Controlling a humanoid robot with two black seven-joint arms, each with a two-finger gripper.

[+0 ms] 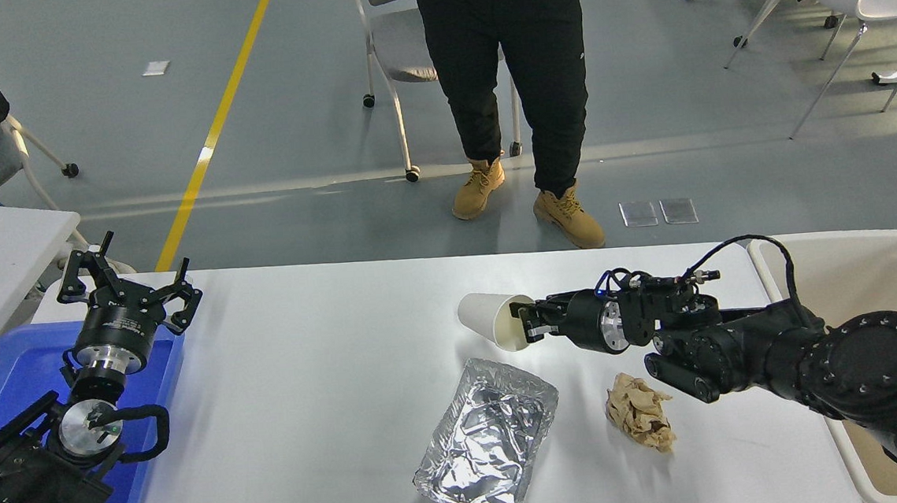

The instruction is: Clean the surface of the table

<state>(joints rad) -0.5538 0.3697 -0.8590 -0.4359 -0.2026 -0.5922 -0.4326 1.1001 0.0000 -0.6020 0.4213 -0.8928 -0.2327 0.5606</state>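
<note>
right end effector (529, 327) pinching paper cup (487, 320) rim, seemingly lifted off surface (330, 370) | cup axis sideways, base leftward | beige bin (852, 270) opposite, right | left end effector (128, 294) spread, parked

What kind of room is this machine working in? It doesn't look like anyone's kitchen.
Probably a lab or test hall, not a home. The grey floor carries a painted yellow line, wheeled office chairs stand about, and a person stands watching at the far side of the white table.

Foil tray (487, 444) left of crumpled paper (639, 421), cup (491, 320) behind
</note>
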